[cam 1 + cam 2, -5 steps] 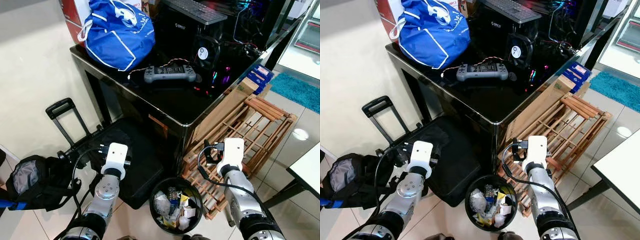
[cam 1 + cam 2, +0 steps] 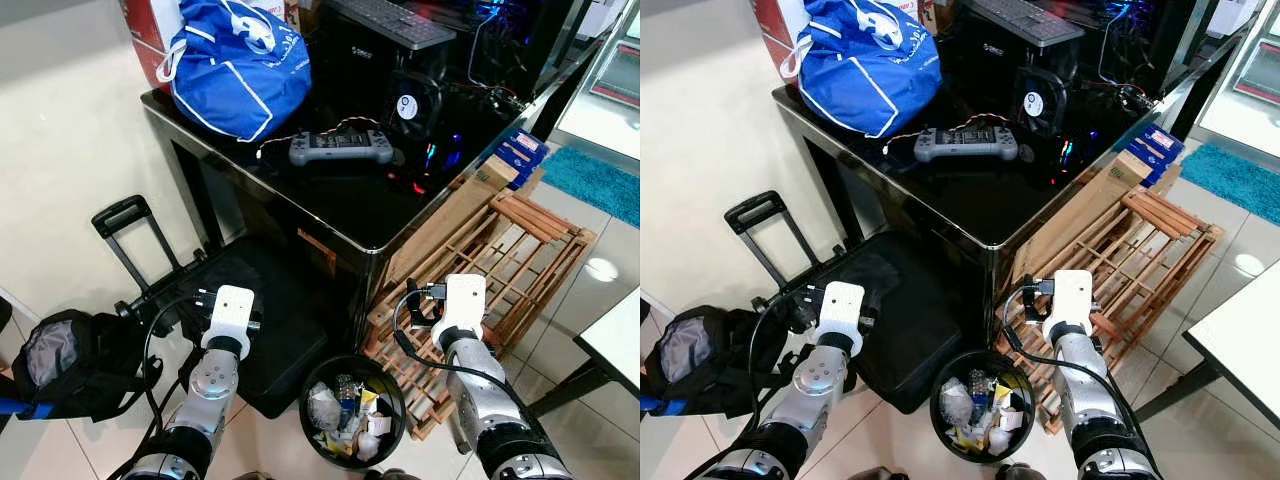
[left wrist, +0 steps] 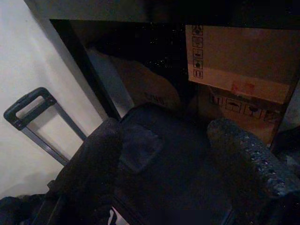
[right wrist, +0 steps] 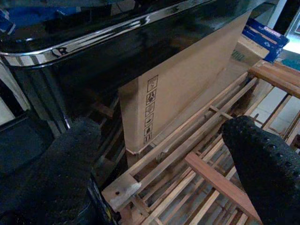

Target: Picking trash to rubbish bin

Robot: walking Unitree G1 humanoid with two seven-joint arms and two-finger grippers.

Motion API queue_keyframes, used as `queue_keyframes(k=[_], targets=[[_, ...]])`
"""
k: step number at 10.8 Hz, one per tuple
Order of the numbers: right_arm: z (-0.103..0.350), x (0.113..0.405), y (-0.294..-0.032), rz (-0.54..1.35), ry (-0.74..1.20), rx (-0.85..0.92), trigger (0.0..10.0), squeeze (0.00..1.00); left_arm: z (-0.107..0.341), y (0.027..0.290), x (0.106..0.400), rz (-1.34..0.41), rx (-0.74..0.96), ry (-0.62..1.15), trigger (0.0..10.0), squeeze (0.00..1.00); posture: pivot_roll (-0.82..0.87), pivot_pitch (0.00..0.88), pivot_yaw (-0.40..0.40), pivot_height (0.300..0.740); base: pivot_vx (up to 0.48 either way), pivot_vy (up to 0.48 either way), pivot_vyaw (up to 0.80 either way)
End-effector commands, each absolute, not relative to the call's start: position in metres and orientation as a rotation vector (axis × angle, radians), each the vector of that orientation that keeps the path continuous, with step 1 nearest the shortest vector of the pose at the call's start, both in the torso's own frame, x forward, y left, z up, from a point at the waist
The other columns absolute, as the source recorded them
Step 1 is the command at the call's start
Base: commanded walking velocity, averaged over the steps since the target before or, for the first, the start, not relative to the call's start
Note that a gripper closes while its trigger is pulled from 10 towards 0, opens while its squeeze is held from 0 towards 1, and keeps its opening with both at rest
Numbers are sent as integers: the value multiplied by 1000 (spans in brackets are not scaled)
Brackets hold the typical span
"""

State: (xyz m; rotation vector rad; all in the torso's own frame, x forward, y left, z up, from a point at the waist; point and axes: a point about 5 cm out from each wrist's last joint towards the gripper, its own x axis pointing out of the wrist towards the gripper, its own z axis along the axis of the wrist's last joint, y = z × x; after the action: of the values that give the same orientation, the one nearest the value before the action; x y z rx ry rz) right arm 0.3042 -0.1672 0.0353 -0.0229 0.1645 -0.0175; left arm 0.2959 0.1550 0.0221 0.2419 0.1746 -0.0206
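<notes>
A round black rubbish bin [image 2: 352, 410] stands on the floor between my two arms, holding several wrappers and bits of trash [image 2: 340, 405]. My left gripper [image 3: 164, 136] is open with nothing between its fingers, held low to the bin's left and facing a black suitcase [image 2: 270, 320]. My right gripper [image 4: 161, 131] is also open and empty, just right of the bin, facing a cardboard box [image 4: 183, 89] and a wooden rack [image 2: 500, 260]. No loose trash is visible on the floor.
A glossy black table [image 2: 350, 200] stands straight ahead with a blue bag [image 2: 240, 65], a grey game controller [image 2: 340, 148] and a PC on it. A black backpack [image 2: 60, 365] lies at the lower left. A white table corner [image 2: 615, 340] is at the right.
</notes>
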Motion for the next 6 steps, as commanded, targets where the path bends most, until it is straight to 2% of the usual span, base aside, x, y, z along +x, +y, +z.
queue_keyframes(k=[1,6], targets=[[36,306,-167,-30,160,-13,10000,0,21,159,295,8,236,180,10000,0,-44,60,33,740,0,0,0],[35,306,-166,-29,163,-11,10000,0,21,161,295,12,234,182,10000,0,-44,65,34,740,0,0,0]])
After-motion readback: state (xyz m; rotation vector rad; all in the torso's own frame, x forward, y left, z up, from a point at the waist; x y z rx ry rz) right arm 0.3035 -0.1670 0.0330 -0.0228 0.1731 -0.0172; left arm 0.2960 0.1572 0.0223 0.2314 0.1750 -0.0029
